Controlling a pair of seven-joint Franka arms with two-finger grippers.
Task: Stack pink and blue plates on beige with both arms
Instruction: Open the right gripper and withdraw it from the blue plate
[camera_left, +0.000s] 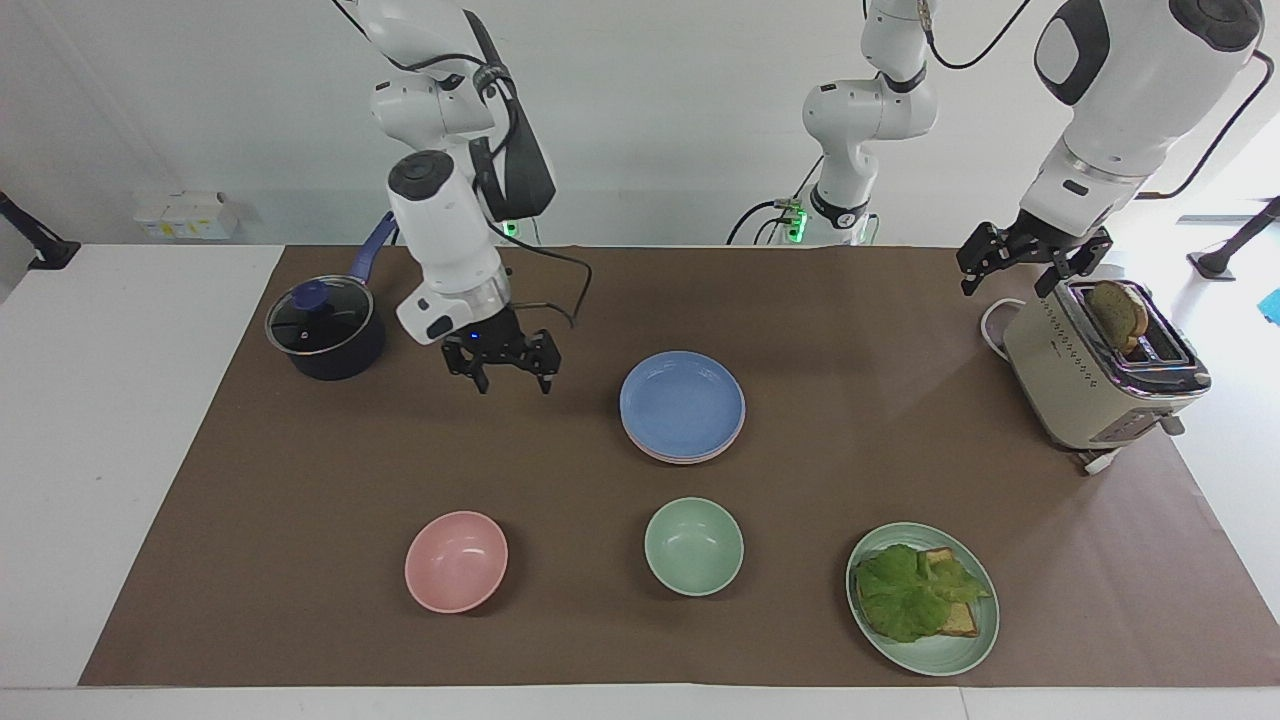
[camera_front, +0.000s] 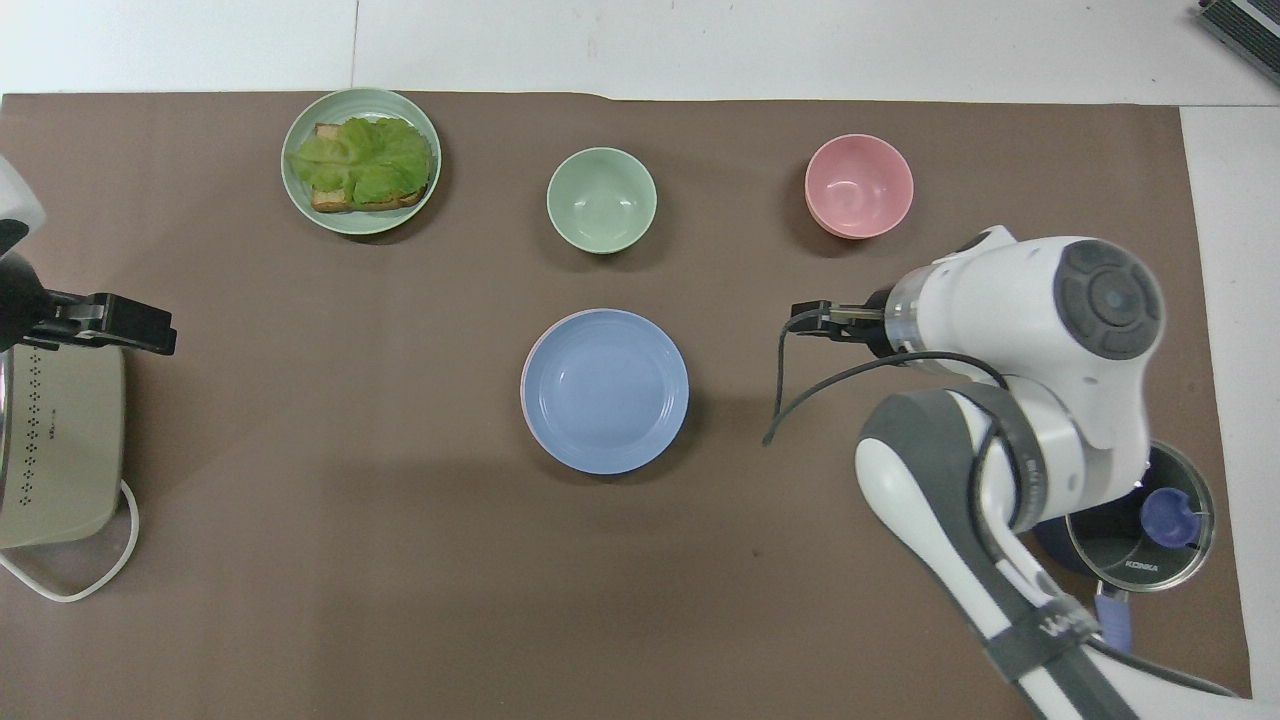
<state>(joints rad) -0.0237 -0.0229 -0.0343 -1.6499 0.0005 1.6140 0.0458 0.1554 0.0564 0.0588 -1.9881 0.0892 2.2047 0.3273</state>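
Blue plate (camera_left: 682, 400) sits atop pink plate (camera_left: 740, 425), beige hidden beneath. Right gripper (camera_left: 503, 372) fingers apart, empty; left gripper (camera_left: 1030, 262) waits, fingers apart. Stack looks finished.

Pot lid (camera_front: 1140, 512) reads "KONKA" near its rim. Right arm (camera_front: 1040, 625) has lettering on a dark band, too cut off to read.

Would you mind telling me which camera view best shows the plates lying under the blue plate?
The facing view: below the blue plate, pink and pale rims show stacked along the stack's edge farthest from the robots. In the overhead view the blue plate covers them, leaving only a thin pink sliver.
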